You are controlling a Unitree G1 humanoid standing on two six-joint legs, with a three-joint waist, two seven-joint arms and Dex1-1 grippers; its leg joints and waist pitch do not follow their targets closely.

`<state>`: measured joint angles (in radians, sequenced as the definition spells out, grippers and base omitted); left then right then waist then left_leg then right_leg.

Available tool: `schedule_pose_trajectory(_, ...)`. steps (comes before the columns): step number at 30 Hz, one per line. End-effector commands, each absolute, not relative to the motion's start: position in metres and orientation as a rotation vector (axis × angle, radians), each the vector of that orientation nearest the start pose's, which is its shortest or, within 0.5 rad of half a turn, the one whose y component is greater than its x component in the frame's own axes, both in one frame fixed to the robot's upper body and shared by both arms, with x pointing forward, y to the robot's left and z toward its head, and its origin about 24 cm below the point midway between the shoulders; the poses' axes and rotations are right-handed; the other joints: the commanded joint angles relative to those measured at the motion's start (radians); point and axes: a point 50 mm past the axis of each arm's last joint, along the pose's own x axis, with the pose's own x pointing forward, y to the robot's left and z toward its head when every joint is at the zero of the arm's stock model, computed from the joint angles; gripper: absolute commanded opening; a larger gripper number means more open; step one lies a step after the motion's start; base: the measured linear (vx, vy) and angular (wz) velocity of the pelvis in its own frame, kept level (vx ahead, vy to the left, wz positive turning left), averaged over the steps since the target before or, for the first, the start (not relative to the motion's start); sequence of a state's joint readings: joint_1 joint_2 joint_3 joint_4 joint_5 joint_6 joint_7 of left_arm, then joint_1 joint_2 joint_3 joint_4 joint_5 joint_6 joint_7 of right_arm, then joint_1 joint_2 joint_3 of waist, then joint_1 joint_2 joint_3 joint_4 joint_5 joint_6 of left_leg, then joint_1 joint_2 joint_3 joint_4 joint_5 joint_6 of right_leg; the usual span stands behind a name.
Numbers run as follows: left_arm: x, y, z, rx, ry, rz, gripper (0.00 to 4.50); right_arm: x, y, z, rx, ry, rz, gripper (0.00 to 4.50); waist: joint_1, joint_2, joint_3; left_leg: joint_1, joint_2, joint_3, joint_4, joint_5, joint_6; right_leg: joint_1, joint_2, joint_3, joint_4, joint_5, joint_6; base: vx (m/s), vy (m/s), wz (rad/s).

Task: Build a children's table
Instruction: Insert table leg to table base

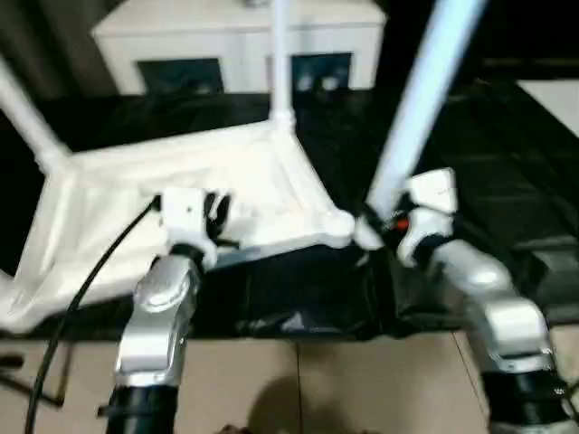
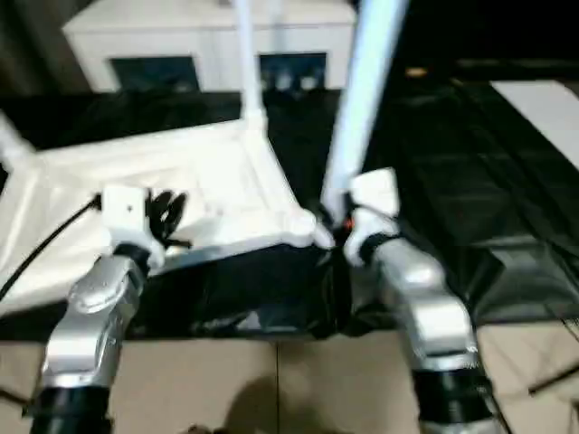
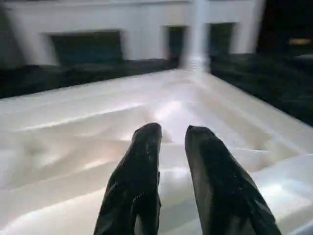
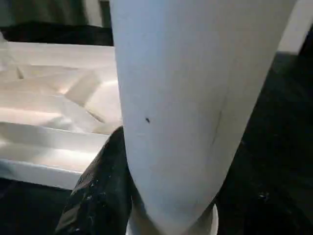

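Observation:
The children's table top (image 1: 118,208) lies upside down on the black-covered table, ribbed underside up. One white leg (image 1: 280,63) stands upright in the far corner and another (image 1: 25,113) rises at the left. A third leg (image 1: 421,99) leans up and to the right, its lower end at the near right corner socket (image 1: 339,226). My right gripper (image 1: 387,221) is shut on that leg near its base, and one black finger (image 4: 100,191) shows against it. Over the top's near rim my left gripper (image 3: 171,147) is open, with nothing between its fingers.
A white cabinet with glass doors (image 1: 235,41) stands behind the work. The black-covered table (image 1: 507,172) extends to the right. Tiled floor (image 1: 362,380) lies in front of its near edge. A black cable (image 1: 90,276) runs along my left forearm.

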<state>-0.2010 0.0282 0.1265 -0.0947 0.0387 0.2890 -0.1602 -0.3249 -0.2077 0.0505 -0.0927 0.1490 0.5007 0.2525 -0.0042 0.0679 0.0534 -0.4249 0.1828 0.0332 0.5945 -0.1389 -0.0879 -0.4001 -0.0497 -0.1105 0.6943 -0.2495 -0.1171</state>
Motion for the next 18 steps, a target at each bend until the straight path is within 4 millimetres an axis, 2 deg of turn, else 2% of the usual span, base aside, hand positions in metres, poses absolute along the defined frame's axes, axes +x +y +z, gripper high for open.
schedule_pose_trajectory(1,0.284,0.162,0.091,0.053,-0.004,-0.040,1.15,0.307,-0.149,0.107,-0.140,0.088,0.307,1.86,0.000,0.013,-0.047,0.048,0.188,-0.063,-0.182,-0.486,0.177,-0.003,-0.031,0.044,0.026,-0.107,-0.074,0.002,-0.319,0.40)
schedule_pose_trajectory(2,0.283,0.164,0.092,0.059,-0.004,-0.023,1.15,0.306,-0.149,0.107,-0.156,0.094,0.314,1.86,0.022,-0.022,-0.046,0.056,0.120,0.031,-0.132,-0.555,0.173,-0.015,-0.048,0.087,-0.056,-0.129,-0.134,0.002,-0.319,0.40)
schedule_pose_trajectory(3,0.282,0.165,0.091,0.044,0.002,-0.016,1.15,0.305,-0.148,0.105,-0.173,0.101,0.334,1.86,0.056,-0.100,-0.050,0.078,-0.072,0.160,0.190,-0.427,0.152,-0.049,-0.072,0.103,-0.224,-0.480,-0.159,-0.048,-0.355,0.37)
schedule_pose_trajectory(4,0.282,0.165,0.091,0.041,0.004,-0.015,1.15,0.305,-0.147,0.105,-0.172,0.101,0.336,1.86,0.071,-0.096,-0.036,0.034,-0.066,0.152,0.206,-0.351,0.169,-0.007,-0.104,0.136,-0.229,-0.631,-0.108,-0.026,-0.297,0.08)
schedule_pose_trajectory(5,0.279,0.166,0.091,0.013,0.014,-0.009,1.15,0.302,-0.144,0.105,-0.146,0.100,0.371,1.86,0.087,-0.113,-0.035,-0.030,-0.072,0.126,0.205,-0.256,0.150,0.045,-0.105,0.165,-0.187,-0.694,0.125,-0.026,-0.297,0.08)
schedule_pose_trajectory(6,0.278,0.167,0.093,0.002,0.002,-0.026,1.15,0.300,-0.140,0.106,-0.098,0.095,0.409,1.86,0.109,-0.111,-0.047,-0.006,-0.078,0.110,0.131,-0.234,0.154,0.056,-0.102,0.209,-0.182,-0.625,0.371,0.002,-0.238,0.12)
schedule_pose_trajectory(7,0.278,0.167,0.093,0.002,0.002,-0.026,1.15,0.300,-0.140,0.106,-0.098,0.095,0.409,1.86,0.110,-0.110,-0.049,0.005,-0.076,0.098,0.105,-0.223,0.174,0.063,-0.105,0.222,-0.185,-0.551,0.426,-0.058,-0.215,0.33)
schedule_pose_trajectory(8,0.278,0.167,0.093,0.010,-0.001,-0.038,1.15,0.300,-0.137,0.106,-0.081,0.098,0.419,1.86,0.109,-0.085,-0.049,0.041,-0.047,0.072,0.046,-0.195,0.198,0.066,-0.092,0.204,-0.194,-0.382,0.384,-0.058,-0.215,0.33)
schedule_pose_trajectory(9,0.276,0.167,0.093,0.007,0.005,-0.037,1.15,0.300,-0.135,0.106,-0.086,0.098,0.428,1.86,0.107,-0.065,-0.064,0.072,-0.010,0.054,0.014,-0.127,0.232,0.054,-0.032,0.164,-0.185,-0.224,0.351,-0.074,-0.196,0.26)
schedule_pose_trajectory(10,0.275,0.167,0.093,0.005,0.008,-0.041,1.15,0.300,-0.134,0.106,-0.095,0.095,0.437,1.86,0.104,-0.047,-0.068,0.088,0.032,0.039,-0.005,-0.100,0.257,0.045,-0.040,0.143,-0.183,-0.172,0.312,-0.075,-0.147,0.19)
schedule_pose_trajectory(11,0.275,0.166,0.092,0.011,0.011,-0.043,1.15,0.300,-0.132,0.106,-0.098,0.095,0.446,1.86,0.096,-0.036,-0.059,0.104,0.113,0.019,-0.030,-0.130,0.292,0.029,-0.070,0.127,-0.183,-0.176,0.209,-0.075,-0.147,0.19)
schedule_pose_trajectory(12,0.274,0.166,0.092,0.016,0.013,-0.045,1.15,0.299,-0.131,0.106,-0.100,0.095,0.451,1.86,0.096,-0.036,-0.048,0.105,0.126,0.034,-0.034,-0.234,0.248,0.031,-0.103,0.127,-0.195,-0.287,0.124,-0.069,-0.089,0.17)
schedule_pose_trajectory(13,0.274,0.166,0.092,0.016,0.013,-0.045,1.15,0.299,-0.131,0.106,-0.100,0.095,0.451,1.86,0.096,-0.046,-0.043,0.104,0.084,0.064,-0.019,-0.272,0.202,0.031,-0.107,0.125,-0.220,-0.385,0.117,-0.062,-0.097,0.20)
schedule_pose_trajectory(14,0.273,0.166,0.092,0.015,0.017,-0.047,1.15,0.299,-0.130,0.105,-0.099,0.094,0.454,1.86,0.103,-0.071,-0.023,0.102,-0.040,0.133,0.034,-0.272,0.147,0.032,-0.073,0.117,-0.277,-0.696,0.242,-0.062,-0.097,0.20)
schedule_pose_trajectory(15,0.273,0.166,0.092,0.020,0.020,-0.048,1.15,0.299,-0.130,0.105,-0.098,0.093,0.455,1.86,0.108,-0.069,-0.018,0.118,-0.058,0.141,0.049,-0.272,0.143,0.021,-0.062,0.111,-0.294,-0.831,0.310,-0.068,-0.092,0.16)
schedule_pose_trajectory(16,0.273,0.167,0.092,0.024,0.023,-0.049,1.15,0.299,-0.129,0.105,-0.097,0.093,0.455,1.86,0.103,-0.067,-0.019,0.124,-0.047,0.140,0.025,-0.301,0.153,0.030,-0.025,0.071,-0.313,-0.841,0.405,-0.075,-0.056,0.04)
schedule_pose_trajectory(17,0.273,0.167,0.092,0.026,0.024,-0.054,1.15,0.299,-0.129,0.105,-0.094,0.092,0.456,1.86,0.091,-0.035,-0.027,0.167,0.030,0.113,-0.008,-0.401,0.172,0.036,0.010,-0.032,-0.343,-0.686,0.439,-0.075,-0.056,0.04)
schedule_pose_trajectory(18,0.273,0.167,0.093,0.028,0.025,-0.064,1.15,0.299,-0.129,0.104,-0.085,0.092,0.454,1.86,0.142,-0.001,-0.034,0.095,0.273,0.006,-0.121,-0.649,0.150,0.105,-0.087,0.008,0.017,-0.238,0.218,-0.098,0.017,-0.07)
